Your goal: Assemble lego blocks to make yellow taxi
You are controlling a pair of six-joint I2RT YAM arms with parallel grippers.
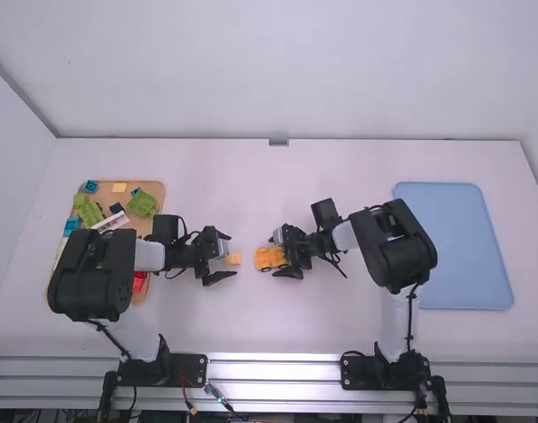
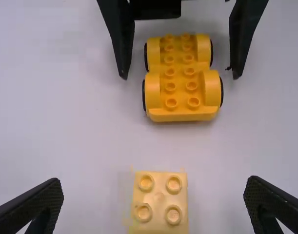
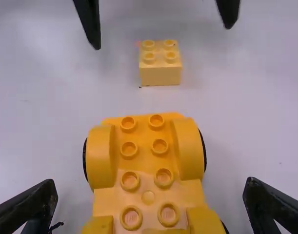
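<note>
Within the edges of the desk (image 1: pixel 224 172), the left gripper (image 1: pixel 232 256), wide open, straddles the block (image 1: pixel 234 259); the right gripper (image 1: pixel 275 256), equally wide, the car (image 1: pixel 267 258).

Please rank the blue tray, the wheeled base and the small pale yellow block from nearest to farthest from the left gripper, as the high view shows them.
1. Small pale yellow block: right at the left gripper's open fingers.
2. Wheeled base: just right of the block, at the right gripper.
3. Blue tray: the table's right side.
</note>
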